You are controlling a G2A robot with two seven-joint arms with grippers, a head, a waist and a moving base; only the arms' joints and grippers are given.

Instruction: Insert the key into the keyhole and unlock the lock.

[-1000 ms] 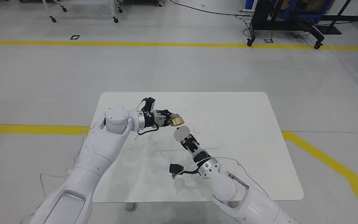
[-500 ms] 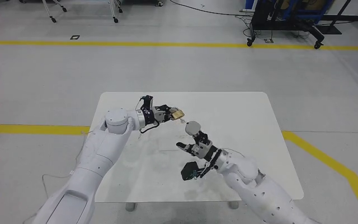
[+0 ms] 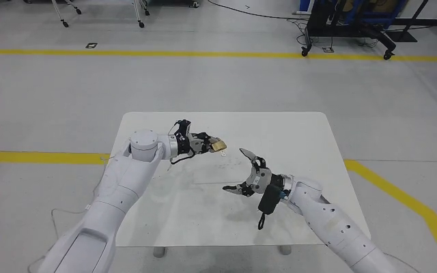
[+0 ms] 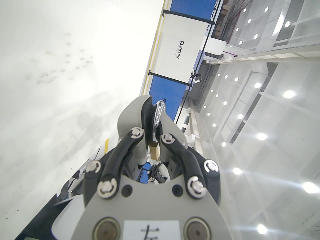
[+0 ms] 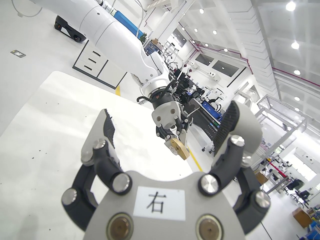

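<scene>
**Right gripper backed off the lock, fingers wide**

Since a second ago my right arm has swung away from the lock (image 3: 218, 146). Back then its gripper sat just beside the brass body. Now the right gripper (image 3: 235, 169) stands apart from the lock, to its right and nearer the robot. Its two fingers are spread wide with nothing between them. My left arm has barely shifted over the same second.

On my screens the left gripper (image 3: 208, 145) is clamped on the lock and holds it up off the desk (image 3: 293, 136), which lies under it. From the right wrist camera I see the left gripper (image 5: 176, 136) pointing nearly level out over the desk. The lock (image 5: 180, 149) sticks out past its fingertips. The brass end face with the silvery keyhole (image 5: 175, 148) is turned toward the right gripper (image 5: 170, 108), whose ribbed pads stand well to either side of the lock. From the left wrist camera the left gripper (image 4: 155, 108) shows its pads pressed together on metal, with a strip of the brass lock (image 4: 155, 152) between the finger links.
</scene>
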